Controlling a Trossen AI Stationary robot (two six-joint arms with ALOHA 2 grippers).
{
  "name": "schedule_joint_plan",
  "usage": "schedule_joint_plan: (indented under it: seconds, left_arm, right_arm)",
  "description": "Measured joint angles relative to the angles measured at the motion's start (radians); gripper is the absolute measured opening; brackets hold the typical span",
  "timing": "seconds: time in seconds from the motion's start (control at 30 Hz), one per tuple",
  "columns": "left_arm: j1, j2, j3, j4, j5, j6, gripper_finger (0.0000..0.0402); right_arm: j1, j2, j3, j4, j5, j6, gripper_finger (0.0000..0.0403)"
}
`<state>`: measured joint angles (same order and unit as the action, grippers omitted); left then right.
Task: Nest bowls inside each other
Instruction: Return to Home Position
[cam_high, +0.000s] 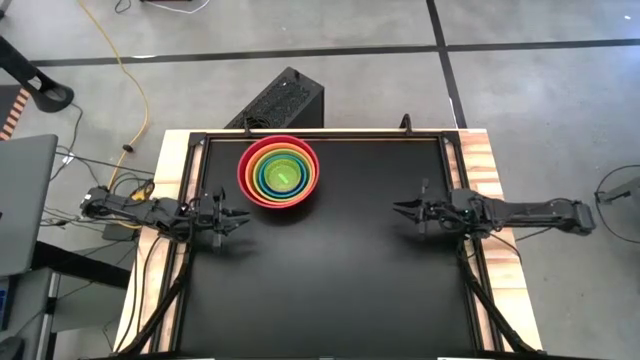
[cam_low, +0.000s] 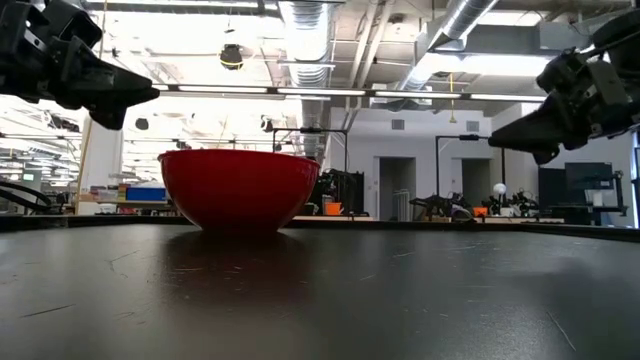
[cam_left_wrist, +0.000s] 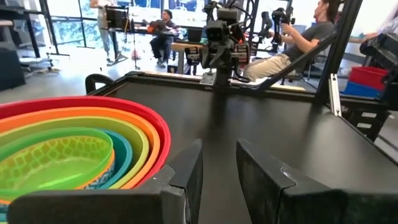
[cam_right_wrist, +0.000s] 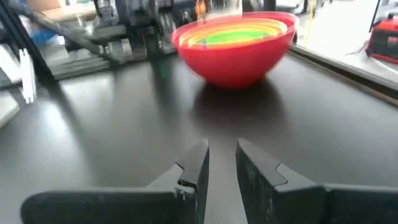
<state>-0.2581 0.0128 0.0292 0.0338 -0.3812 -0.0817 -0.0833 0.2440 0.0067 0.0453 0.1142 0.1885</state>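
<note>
The bowls (cam_high: 279, 172) stand nested in one stack at the far left-centre of the black table, resting on the base of the red outer bowl (cam_low: 240, 190). Inside the red one I see orange, olive-green, blue, dotted yellow and bright green (cam_left_wrist: 62, 155), and the stack also shows in the right wrist view (cam_right_wrist: 233, 46). My left gripper (cam_high: 243, 215) hovers open just near-left of the stack, pointing level toward the table's right; its fingers (cam_left_wrist: 219, 162) hold nothing. My right gripper (cam_high: 400, 208) hovers open at the right, pointing toward the stack, with nothing between its fingers (cam_right_wrist: 222, 158).
A black metal frame (cam_high: 320, 137) rims the table, with wooden boards (cam_high: 480, 160) at its sides. A black box (cam_high: 285, 100) sits on the floor beyond the far edge. People sit in the room behind (cam_left_wrist: 298, 37). Bare black tabletop (cam_high: 330, 270) stretches between and in front of the arms.
</note>
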Motion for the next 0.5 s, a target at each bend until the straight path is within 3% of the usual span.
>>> schedule_joint_plan:
  seconds: [0.5]
  left_arm:
    - [0.000,0.000,0.001,-0.016,-0.042,0.012,0.0087]
  right_arm:
    - [-0.007,-0.022,0.002,-0.004,0.012,-0.022,0.0098]
